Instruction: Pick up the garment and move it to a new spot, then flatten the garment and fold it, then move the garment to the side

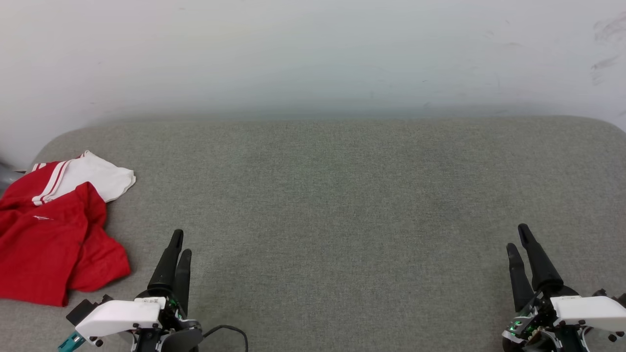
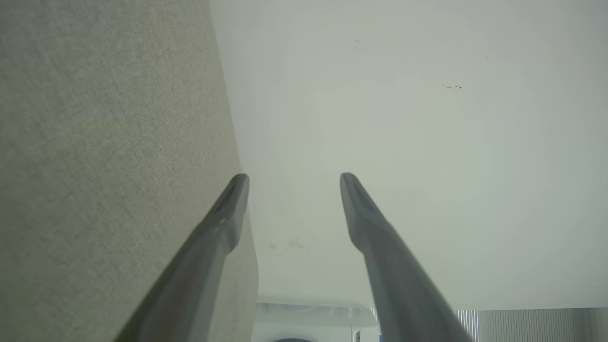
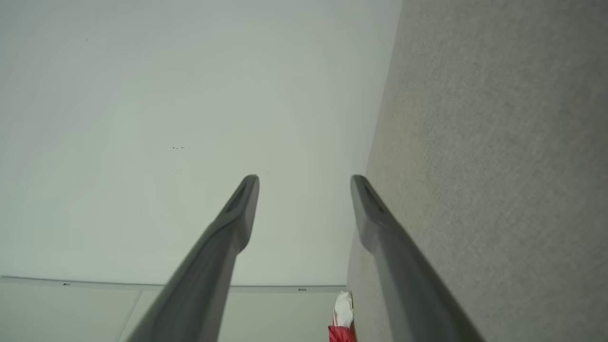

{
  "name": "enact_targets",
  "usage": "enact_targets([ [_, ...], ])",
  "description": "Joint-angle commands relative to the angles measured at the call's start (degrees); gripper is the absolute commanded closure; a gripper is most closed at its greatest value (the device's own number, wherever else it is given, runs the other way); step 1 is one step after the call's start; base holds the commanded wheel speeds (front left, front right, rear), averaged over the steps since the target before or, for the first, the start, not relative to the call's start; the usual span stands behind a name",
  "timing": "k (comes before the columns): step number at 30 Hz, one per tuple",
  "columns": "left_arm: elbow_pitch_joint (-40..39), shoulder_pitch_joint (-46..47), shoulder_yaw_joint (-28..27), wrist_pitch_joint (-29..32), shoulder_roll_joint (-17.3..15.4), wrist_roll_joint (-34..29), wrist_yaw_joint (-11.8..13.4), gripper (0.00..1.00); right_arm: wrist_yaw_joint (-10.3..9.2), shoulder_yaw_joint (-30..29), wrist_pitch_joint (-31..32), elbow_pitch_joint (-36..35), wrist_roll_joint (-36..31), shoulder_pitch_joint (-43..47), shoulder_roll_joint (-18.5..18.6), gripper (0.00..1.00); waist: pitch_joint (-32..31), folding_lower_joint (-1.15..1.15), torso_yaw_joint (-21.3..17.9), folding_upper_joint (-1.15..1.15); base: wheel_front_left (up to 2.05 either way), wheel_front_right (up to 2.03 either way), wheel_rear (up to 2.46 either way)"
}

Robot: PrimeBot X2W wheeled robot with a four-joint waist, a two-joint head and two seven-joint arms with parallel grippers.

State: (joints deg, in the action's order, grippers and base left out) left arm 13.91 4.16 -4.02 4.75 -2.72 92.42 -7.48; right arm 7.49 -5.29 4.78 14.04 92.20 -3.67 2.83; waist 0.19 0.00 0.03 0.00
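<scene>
Garment [image 1: 44,234] lies crumpled in a loose heap at the left edge of the grey padded surface [image 1: 342,195], toward its far left corner. Part of the cloth runs out of the head view on the left. Most of the heap is red, and a white sleeve with red-and-white striped trim is spread over its far side. No lettering shows on the folds that face up. The left gripper [image 1: 182,242] hangs near the front edge of the surface, just to the right of the garment and apart from it. In the left wrist view its fingers [image 2: 213,237] stand clearly spread with nothing between them. The right gripper [image 1: 517,236] hangs near the front edge toward the right corner, well apart from the garment. In the right wrist view its fingers [image 3: 228,223] are likewise parted and empty, and a small patch of the red and white cloth shows at the bottom edge, beside the grey surface. A plain pale wall [image 1: 313,49] rises behind the far edge of the surface. A thin black cable [image 1: 230,330] loops beside the left gripper's wrist at the front edge.
</scene>
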Motion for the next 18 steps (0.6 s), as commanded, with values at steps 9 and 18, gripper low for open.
enact_targets([
  [9, -5.35, 0.72, 3.43, -3.11, -0.32, -2.83, -0.01, 0.0, 0.0, 1.73, -3.16, -4.57, -2.86, 0.6, 0.21, 0.0, -0.14, 0.0, 0.19, 0.0, 0.0, 0.0, 0.0],
  [18, -8.39, 0.33, 4.07, -5.06, -0.19, -12.09, -0.01, 0.0, 0.0, 1.16, -5.11, -7.24, -13.07, 1.23, 0.34, 0.0, -0.28, 0.0, 0.36, 0.0, 0.0, 0.0, 0.0],
])
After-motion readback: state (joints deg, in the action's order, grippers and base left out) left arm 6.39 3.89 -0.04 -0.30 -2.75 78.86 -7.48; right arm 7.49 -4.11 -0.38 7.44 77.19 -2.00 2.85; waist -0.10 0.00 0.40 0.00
